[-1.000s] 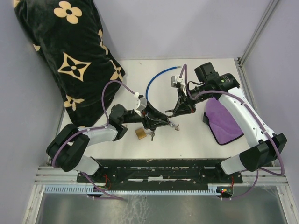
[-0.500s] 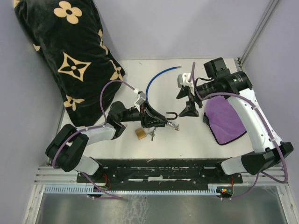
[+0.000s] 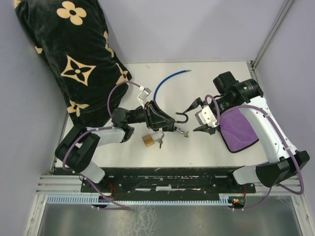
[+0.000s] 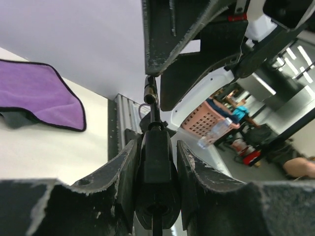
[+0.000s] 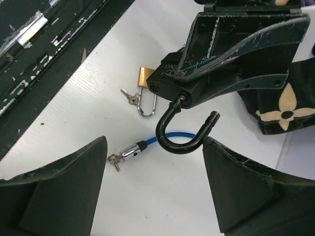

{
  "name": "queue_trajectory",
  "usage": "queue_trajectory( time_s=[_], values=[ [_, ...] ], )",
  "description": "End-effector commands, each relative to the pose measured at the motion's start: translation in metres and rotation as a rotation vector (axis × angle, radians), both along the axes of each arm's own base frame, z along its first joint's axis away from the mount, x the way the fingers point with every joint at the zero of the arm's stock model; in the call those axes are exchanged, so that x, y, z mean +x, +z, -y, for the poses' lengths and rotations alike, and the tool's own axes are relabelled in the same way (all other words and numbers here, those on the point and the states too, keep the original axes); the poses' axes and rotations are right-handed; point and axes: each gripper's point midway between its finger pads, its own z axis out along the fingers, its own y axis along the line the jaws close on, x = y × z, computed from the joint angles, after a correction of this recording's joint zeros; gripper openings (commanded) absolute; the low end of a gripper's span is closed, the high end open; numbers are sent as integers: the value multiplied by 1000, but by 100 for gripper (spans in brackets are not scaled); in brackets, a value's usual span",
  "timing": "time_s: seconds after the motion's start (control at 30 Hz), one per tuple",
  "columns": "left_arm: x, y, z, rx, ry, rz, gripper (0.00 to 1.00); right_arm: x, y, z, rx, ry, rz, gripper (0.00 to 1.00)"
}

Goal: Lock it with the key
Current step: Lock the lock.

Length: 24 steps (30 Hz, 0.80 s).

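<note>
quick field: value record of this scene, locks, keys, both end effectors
left end effector: shut on black padlock, held off the table
shackle: open, free end in the air
right end effector: open, empty, facing the shackle
brass padlock: flat on table, near side of left end effector
keys: small, on table beside brass padlock
blue cable: on table, metal end near the shackle
purple cloth: on table under right arm
patterned pillow: far left

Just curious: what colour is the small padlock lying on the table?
The small padlock is brass-gold with a silver shackle; right wrist view shows it best.
</note>
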Motion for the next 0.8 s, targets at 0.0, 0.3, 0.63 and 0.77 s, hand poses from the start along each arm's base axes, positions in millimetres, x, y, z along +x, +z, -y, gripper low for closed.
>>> queue_trajectory(
  time_s=[0.0, 0.3, 0.63, 0.77],
  values=[
    [3, 48, -5, -158, -29, -73, 3, 1, 16, -8, 84, 54, 115, 84],
    [22, 47, 3, -190, -77, -290, 3, 27, 4, -14, 22, 14, 191, 78],
    [25, 50, 7, -178, -128, -370, 3, 71, -18, -8, -72, -129, 284, 61],
    [24, 51, 7, -172, -140, -374, 3, 75, -14, -9, -62, -157, 282, 49]
  ],
)
